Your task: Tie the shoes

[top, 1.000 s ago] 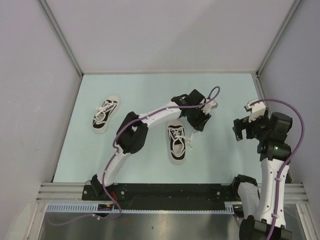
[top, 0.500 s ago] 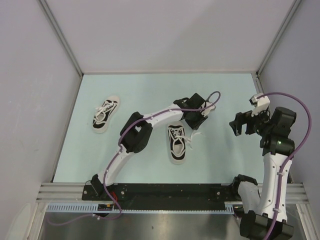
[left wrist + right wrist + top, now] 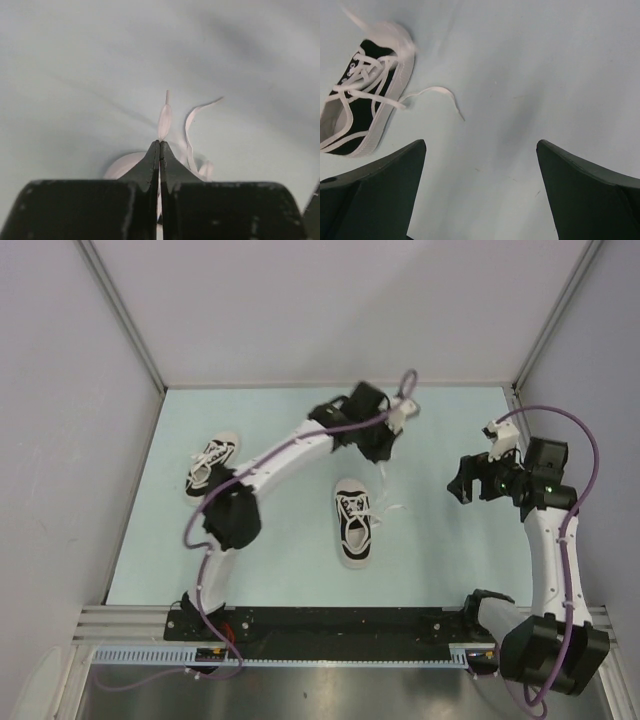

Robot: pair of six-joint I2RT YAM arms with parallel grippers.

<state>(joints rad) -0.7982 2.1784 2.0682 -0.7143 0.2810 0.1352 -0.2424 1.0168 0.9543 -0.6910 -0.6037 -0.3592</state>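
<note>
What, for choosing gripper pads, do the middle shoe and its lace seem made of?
The shoe: the black upper looks like matte woven canvas; the white sole band and toe cap look like smooth rubber. The lace: flat and white, probably woven fabric, since it lies limp and curled.

Overhead camera looks steeply down on the whole table (image 3: pixel 300 430), its near edge along the frame bottom. Left wrist camera sits low and close, sighting along the left gripper (image 3: pixel 159 145) at a lace (image 3: pixel 164 117). Right wrist camera looks down past the right gripper (image 3: pixel 481 145). The middle shoe (image 3: pixel 354 525), centre overhead, shows upper left in the right wrist view.
</note>
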